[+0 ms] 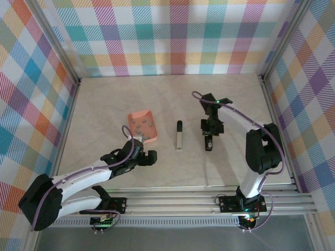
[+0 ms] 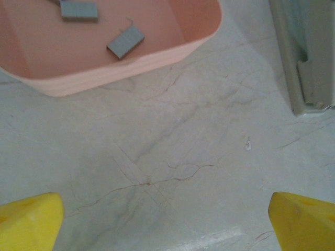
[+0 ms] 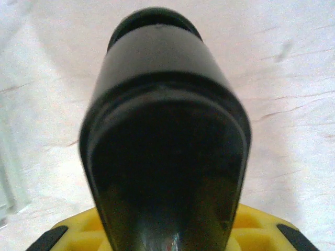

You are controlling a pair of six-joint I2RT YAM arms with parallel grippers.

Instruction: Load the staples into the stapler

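Observation:
Several small grey staples [image 1: 143, 124] lie in the salmon-pink tray [image 1: 134, 116]; two strips [image 2: 125, 43] show inside the tray [image 2: 104, 78] in the left wrist view. My left gripper [image 1: 140, 148] [image 2: 167, 225] hovers just in front of the tray's near corner, open, with bare table between its yellow fingertips [image 2: 29, 219]. A narrow grey stapler part with a black end [image 1: 179, 136] [image 2: 306, 57] lies on the table right of the tray. My right gripper [image 1: 208, 140] [image 3: 167, 232] is shut on a black stapler part [image 3: 167, 130], which hides the table beyond it.
The marbled tabletop [image 1: 104, 99] is walled by plaid panels [image 1: 167, 36] at the back and both sides. A metal rail [image 1: 209, 201] runs along the near edge. Open table lies between the tray and the grey stapler part.

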